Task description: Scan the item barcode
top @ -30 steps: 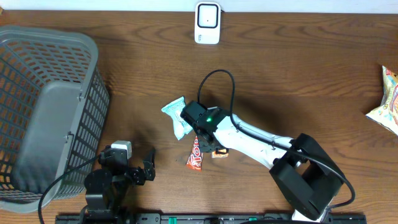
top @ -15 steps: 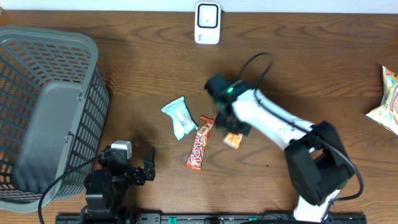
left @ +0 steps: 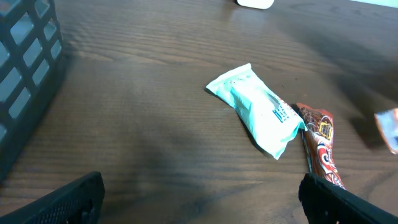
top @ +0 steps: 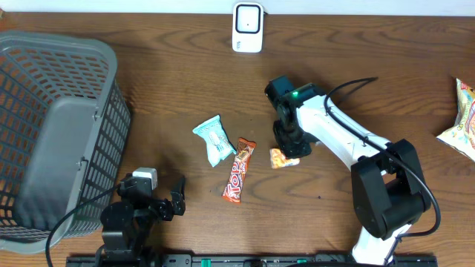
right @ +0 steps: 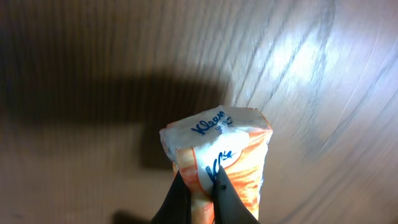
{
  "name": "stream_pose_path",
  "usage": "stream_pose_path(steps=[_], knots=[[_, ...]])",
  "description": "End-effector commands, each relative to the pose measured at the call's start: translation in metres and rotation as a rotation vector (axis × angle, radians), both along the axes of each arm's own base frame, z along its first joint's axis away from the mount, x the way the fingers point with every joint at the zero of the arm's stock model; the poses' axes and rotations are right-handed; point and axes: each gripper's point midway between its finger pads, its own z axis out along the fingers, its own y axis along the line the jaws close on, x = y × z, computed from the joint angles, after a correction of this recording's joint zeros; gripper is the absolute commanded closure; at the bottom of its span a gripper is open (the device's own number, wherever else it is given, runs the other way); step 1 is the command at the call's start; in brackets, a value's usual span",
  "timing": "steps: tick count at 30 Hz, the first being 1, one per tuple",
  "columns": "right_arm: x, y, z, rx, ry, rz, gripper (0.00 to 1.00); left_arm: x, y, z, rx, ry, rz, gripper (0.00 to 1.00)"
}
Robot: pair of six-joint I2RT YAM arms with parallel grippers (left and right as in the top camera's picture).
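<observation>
The basket (top: pixel 74 44) sits at the left edge of the table (top: pixel 163 81), and the scanner (top: pixel 247 27) stands at the far edge, midway along. Mid-table lies a pouch (top: pixel 215 139), with a candy bar (top: pixel 239 170) just beside it, to its right and nearer. The tissue pack (top: pixel 277 159) is right of the bar, in the right gripper (top: pixel 285 153). A snack bag (top: pixel 462 119) lies at the right edge.
</observation>
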Motion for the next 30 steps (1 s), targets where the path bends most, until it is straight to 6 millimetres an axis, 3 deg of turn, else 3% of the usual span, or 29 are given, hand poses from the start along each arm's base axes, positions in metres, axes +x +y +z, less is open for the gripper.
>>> stream_pose_path(steps=[1,5,10,15,19,22,23,25,27,30], knots=[[0.017,0.015,0.0,0.067,-0.044,-0.207,0.98,-0.002,-0.001,-0.007,0.003,0.018,-0.012,0.0],[0.052,0.042,0.006,0.207,-0.167,-0.2,0.98,-0.002,-0.001,-0.007,0.003,0.018,-0.012,0.0],[0.071,0.052,0.011,0.257,-0.243,-0.195,0.94,-0.002,-0.001,-0.007,0.003,0.018,-0.012,0.0],[0.082,0.052,0.015,0.262,-0.296,-0.128,0.51,-0.002,-0.001,-0.007,0.003,0.018,-0.012,0.0],[0.106,0.059,0.037,0.34,-0.424,0.075,0.35,-0.002,-0.001,-0.007,0.003,0.018,-0.012,0.0],[0.125,0.058,0.071,0.388,-0.583,0.353,0.32,-0.002,-0.001,-0.007,0.003,0.018,-0.012,0.0],[0.132,0.057,0.083,0.379,-0.653,0.479,0.28,-0.002,-0.001,-0.007,0.003,0.018,-0.012,0.0],[0.147,0.053,0.109,0.277,-0.843,0.899,0.11,-0.002,-0.001,-0.007,0.003,0.018,-0.012,0.0],[0.144,0.054,0.117,0.211,-0.916,1.228,0.07,-0.002,-0.001,-0.007,0.003,0.018,-0.012,0.0],[0.118,0.057,0.106,0.233,-0.905,1.582,0.02,-0.002,-0.001,-0.007,0.003,0.018,-0.011,0.0]])
